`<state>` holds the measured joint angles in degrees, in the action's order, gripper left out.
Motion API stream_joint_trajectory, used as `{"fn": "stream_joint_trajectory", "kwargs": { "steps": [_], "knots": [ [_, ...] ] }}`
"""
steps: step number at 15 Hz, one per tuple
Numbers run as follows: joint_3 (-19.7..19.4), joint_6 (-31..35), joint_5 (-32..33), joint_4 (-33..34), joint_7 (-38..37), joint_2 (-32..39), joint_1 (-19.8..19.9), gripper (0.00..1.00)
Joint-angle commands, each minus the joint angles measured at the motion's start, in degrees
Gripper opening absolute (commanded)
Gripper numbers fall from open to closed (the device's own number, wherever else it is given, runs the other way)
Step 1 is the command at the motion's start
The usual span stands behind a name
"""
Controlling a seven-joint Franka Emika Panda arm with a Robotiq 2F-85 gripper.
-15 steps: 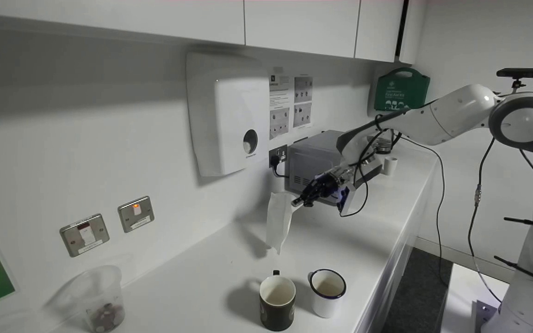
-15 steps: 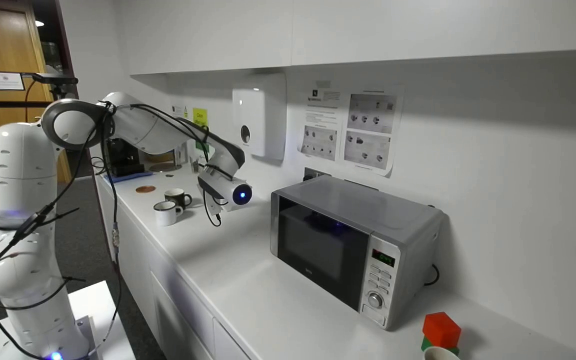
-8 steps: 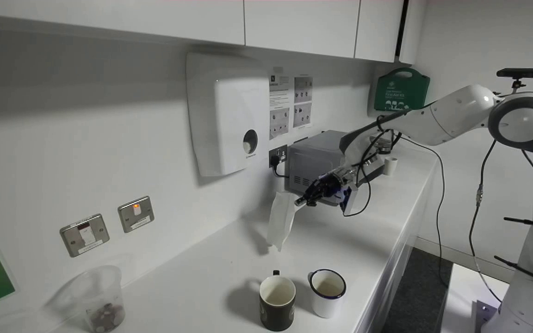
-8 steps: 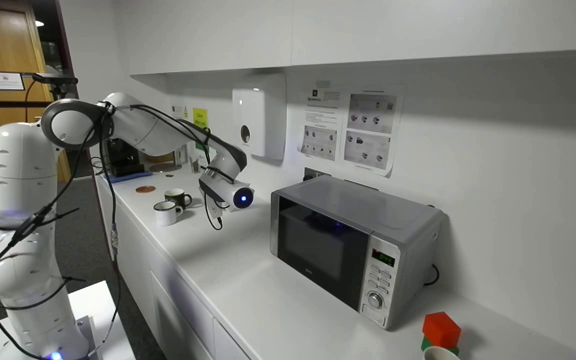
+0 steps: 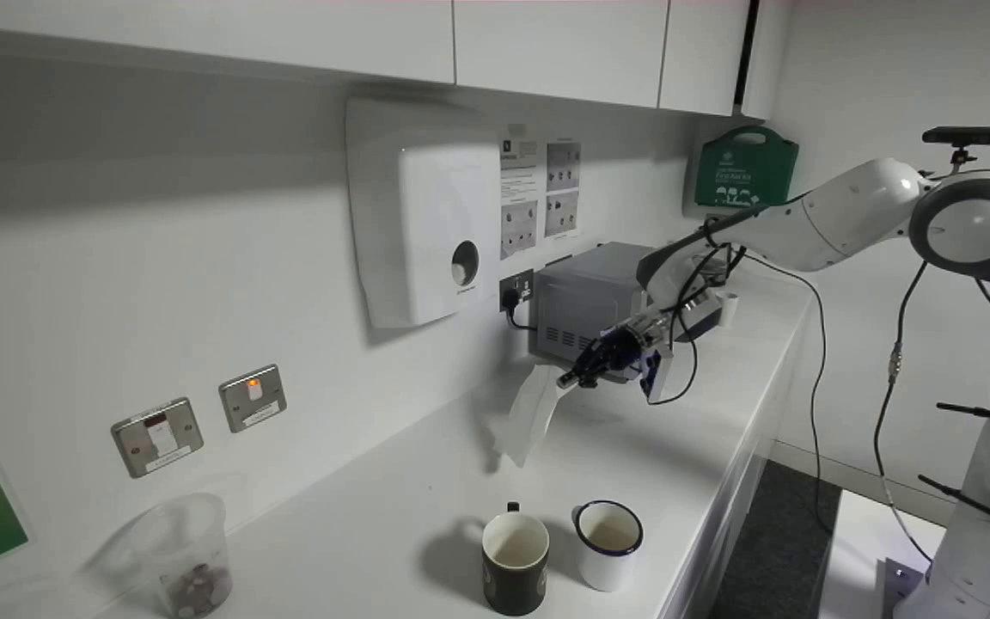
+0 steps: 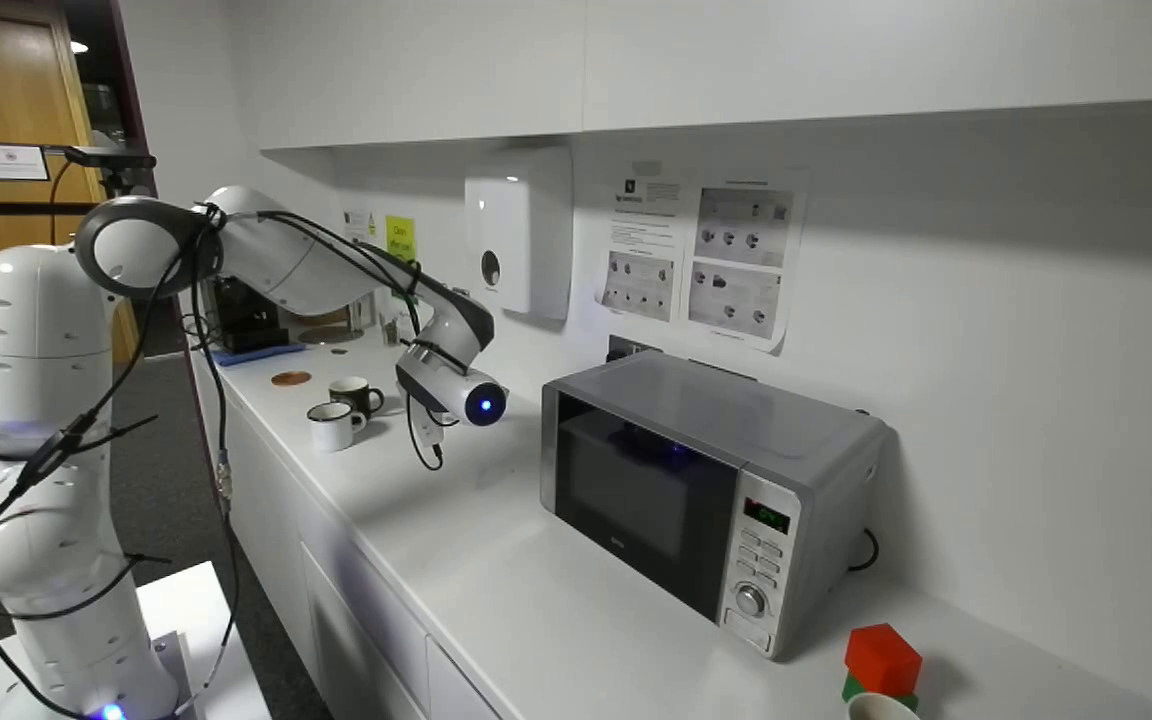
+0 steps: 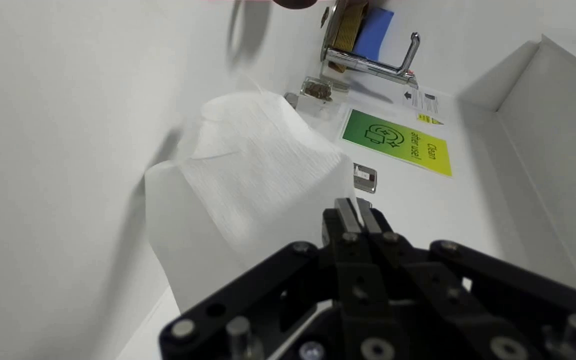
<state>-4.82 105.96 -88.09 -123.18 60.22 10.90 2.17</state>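
Observation:
My gripper point(image 5: 565, 380) is shut on the edge of a white paper towel point(image 5: 531, 417), which hangs down at a slant above the counter point(image 5: 400, 507). In the wrist view the fingertips point(image 7: 358, 215) pinch the towel point(image 7: 263, 170), which spreads out to the left of them. In an exterior view the gripper is hidden behind the arm's wrist point(image 6: 456, 390). The grey microwave point(image 5: 585, 297) stands behind the gripper. A dark mug point(image 5: 515, 567) and a white mug with a dark rim point(image 5: 607, 550) stand on the counter, below and nearer that camera than the towel.
A white dispenser point(image 5: 426, 215) hangs on the wall, with cabinets point(image 5: 555, 52) above. A clear tub point(image 5: 190, 559) stands by the wall. A red block point(image 6: 882, 660) on a green one and a cup point(image 6: 879, 708) are beyond the microwave. A tap point(image 7: 383, 67) shows in the wrist view.
The gripper has moved slightly right and a little down in an exterior view, with the towel in it. The towel's lower end trails, so it hangs more slanted. The mugs have not moved.

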Motion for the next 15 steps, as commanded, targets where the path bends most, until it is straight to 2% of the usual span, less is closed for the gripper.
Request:
{"fn": "stream_joint_trajectory", "kwargs": {
  "steps": [1, 15],
  "knots": [
    [-0.33, -0.55, 1.40, -3.36, 0.76, -3.56, 0.94, 0.00],
    [-1.36, 1.46, 10.37, -10.41, -0.48, -10.93, 1.81, 0.00]
  ]
}}
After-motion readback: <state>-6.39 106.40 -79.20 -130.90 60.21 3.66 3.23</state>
